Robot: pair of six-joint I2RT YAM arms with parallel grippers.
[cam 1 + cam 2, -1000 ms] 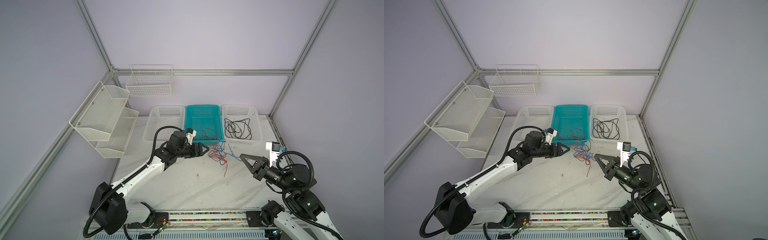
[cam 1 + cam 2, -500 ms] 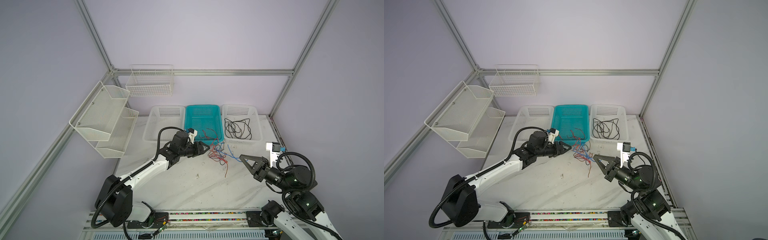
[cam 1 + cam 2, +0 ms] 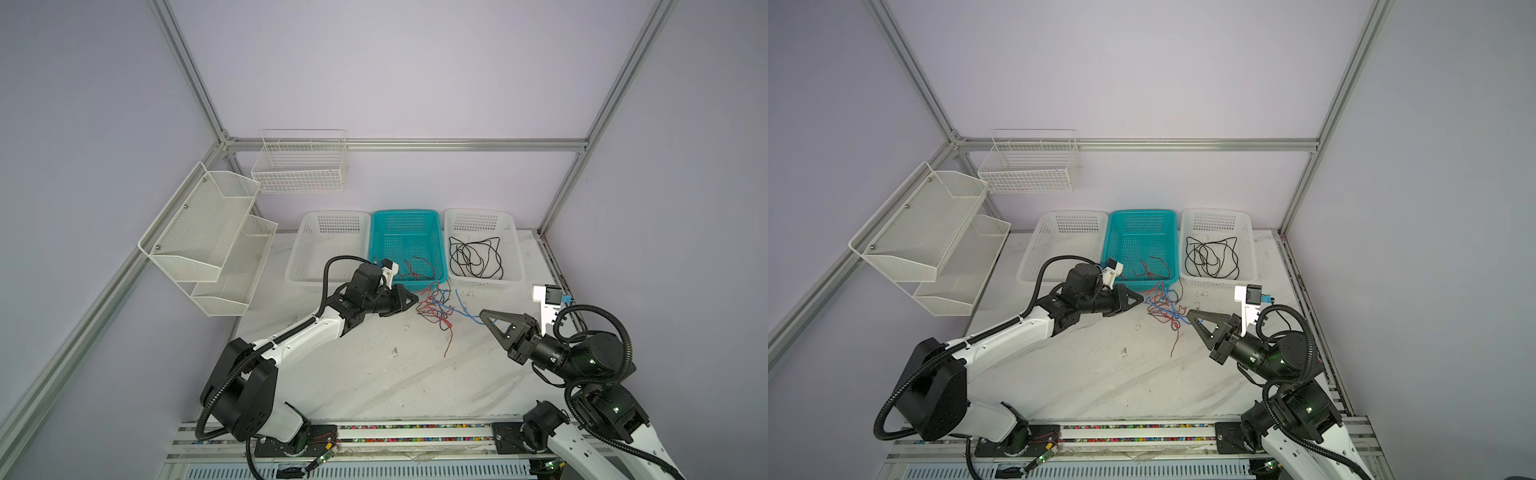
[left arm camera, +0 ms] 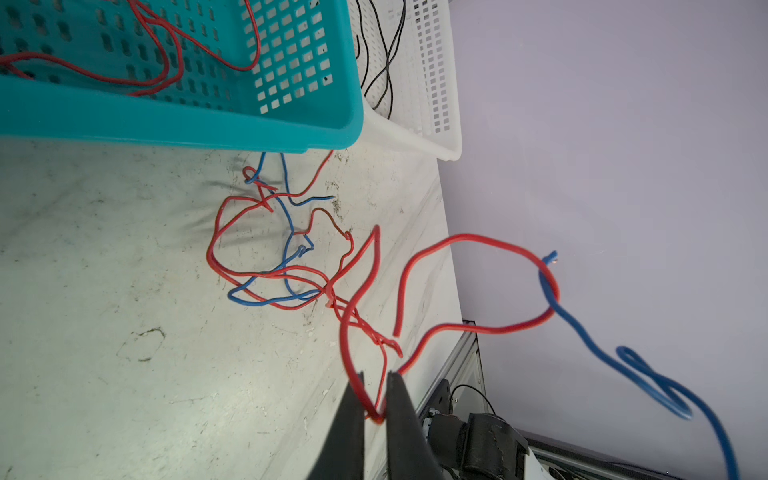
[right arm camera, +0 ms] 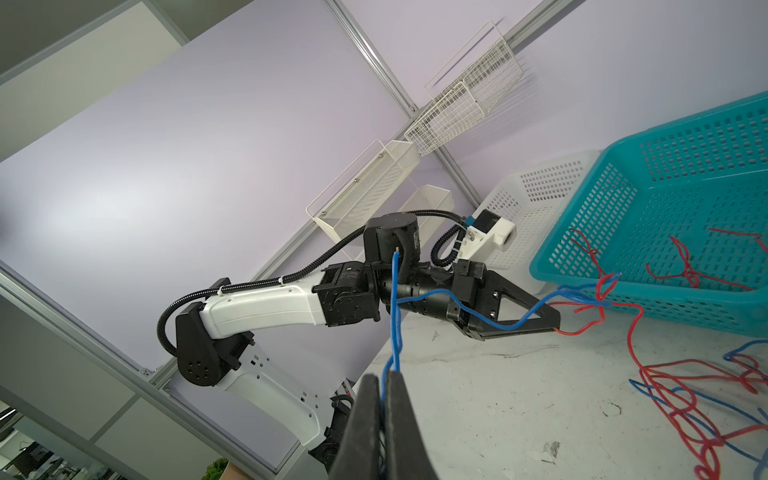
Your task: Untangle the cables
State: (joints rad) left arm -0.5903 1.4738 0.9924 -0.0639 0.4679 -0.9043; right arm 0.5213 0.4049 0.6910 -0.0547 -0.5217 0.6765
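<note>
My left gripper point(image 4: 376, 377) tight on thin red wire point(image 4: 469, 238), right gripper point(image 5: 383, 376) tight on thin blue wire point(image 5: 394, 274) (both near teal plastic basket point(image 3: 409, 213)).

top views: overhead-front, far, whole table point(image 3: 374, 374) | wrist views: close, facing shared cables point(image 4: 473, 238)

End of blue cable point(image 4: 573, 324) off-frame
</note>
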